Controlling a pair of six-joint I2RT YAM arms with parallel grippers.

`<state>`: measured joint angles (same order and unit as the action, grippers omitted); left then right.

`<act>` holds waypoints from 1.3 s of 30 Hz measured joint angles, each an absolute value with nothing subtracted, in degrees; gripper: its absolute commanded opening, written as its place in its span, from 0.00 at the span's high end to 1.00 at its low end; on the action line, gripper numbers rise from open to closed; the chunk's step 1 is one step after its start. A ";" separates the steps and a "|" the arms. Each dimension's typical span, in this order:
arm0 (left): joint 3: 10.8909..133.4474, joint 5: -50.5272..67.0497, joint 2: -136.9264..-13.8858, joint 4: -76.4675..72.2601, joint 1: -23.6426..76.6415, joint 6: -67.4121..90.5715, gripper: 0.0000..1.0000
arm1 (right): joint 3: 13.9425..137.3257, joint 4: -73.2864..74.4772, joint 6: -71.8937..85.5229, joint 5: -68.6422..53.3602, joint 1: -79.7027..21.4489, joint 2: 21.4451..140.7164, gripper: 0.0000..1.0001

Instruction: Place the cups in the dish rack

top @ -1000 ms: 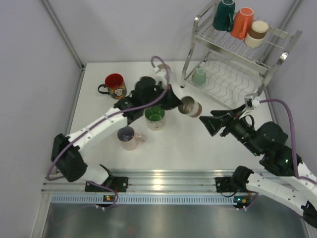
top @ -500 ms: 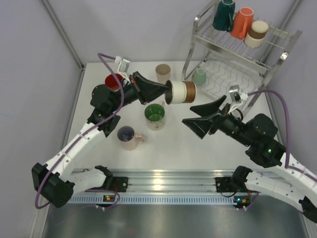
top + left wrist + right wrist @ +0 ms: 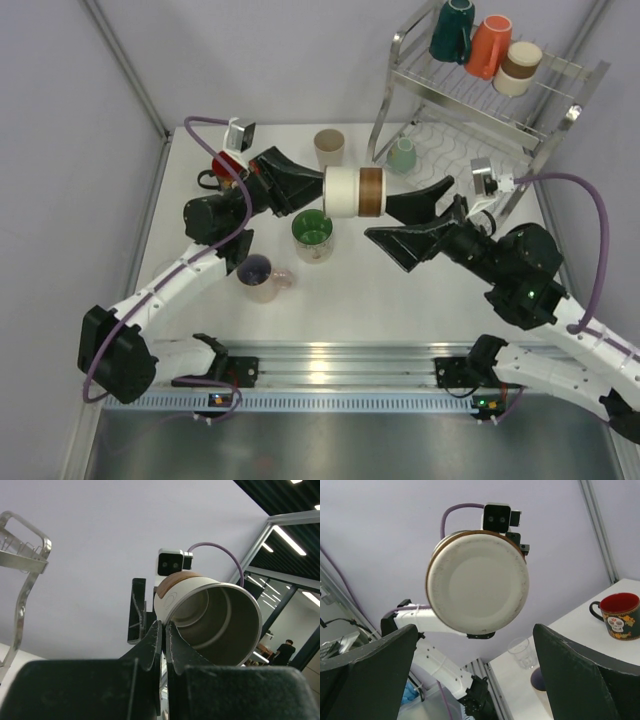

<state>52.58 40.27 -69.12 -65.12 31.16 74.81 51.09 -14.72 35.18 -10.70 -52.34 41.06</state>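
Note:
My left gripper is shut on the rim of a white-and-brown cup and holds it sideways in the air above the table. In the left wrist view the jaws pinch the rim of the cup. My right gripper is open wide and empty, facing the cup's base from just short of it. The dish rack stands at the back right, with teal, orange and white-and-brown cups on top. A mint cup sits on the lower tier.
On the table stand a beige cup, a red mug partly hidden by my left arm, a green-lined mug and a pinkish mug. A clear glass shows in the right wrist view.
My left arm has lifted the white-and-brown cup from low over the table and turned it sideways. My right gripper has risen and come up to the cup's base.

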 measured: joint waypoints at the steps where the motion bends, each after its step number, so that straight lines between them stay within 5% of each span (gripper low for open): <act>1: 52.56 40.34 -69.14 -66.02 31.16 75.26 1.00 | 51.44 -15.22 35.16 -10.96 -52.34 41.95 0.01; 18: 51.86 41.15 -69.17 -70.43 31.16 76.84 1.00 | 53.71 -28.62 35.16 -13.87 -52.34 49.30 0.05; 22: 51.86 41.12 -69.17 -70.52 31.16 76.86 1.00 | 53.74 -30.15 35.11 -14.09 -52.34 49.28 0.16; 25: 51.86 41.12 -69.19 -70.65 31.18 76.99 1.00 | 53.74 -30.41 35.00 -14.15 -52.34 49.30 0.38; 27: 51.86 41.12 -69.19 -70.94 31.22 77.32 1.00 | 53.74 -30.41 35.03 -14.02 -52.31 49.30 0.43; 34: 51.83 40.71 -70.72 -71.99 31.20 78.13 1.00 | 53.74 -29.41 33.85 -12.19 -52.31 49.30 0.30; 39: 51.83 40.45 -71.26 -72.01 31.16 78.13 1.00 | 53.74 -29.19 33.12 -11.35 -52.31 49.67 0.32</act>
